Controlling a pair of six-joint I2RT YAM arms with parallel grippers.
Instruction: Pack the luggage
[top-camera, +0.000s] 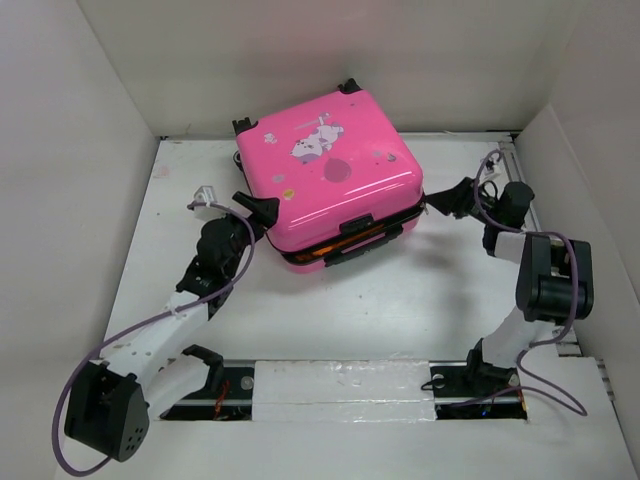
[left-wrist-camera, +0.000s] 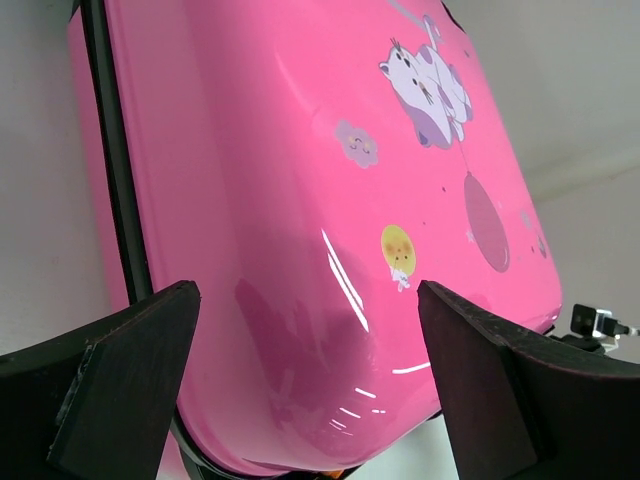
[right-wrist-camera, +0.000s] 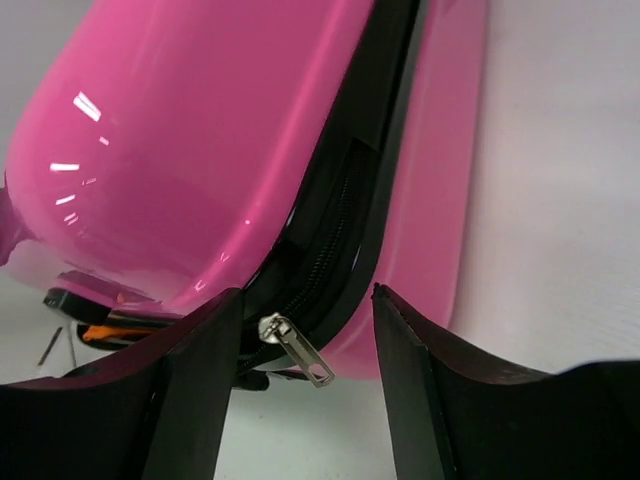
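Observation:
The hot-pink luggage with a cartoon animal and balloon print lies flat on the white table, lid up, its front seam gaping slightly with something orange showing. My left gripper is open at its near-left corner, the pink shell between the spread fingers. My right gripper is open at the right corner. In the right wrist view a silver zipper pull hangs from the black zipper trim between my open fingers, not gripped.
White walls enclose the table on the left, back and right. A metal rail with the arm bases runs along the near edge. A black handle and wheels sit on the luggage's edges.

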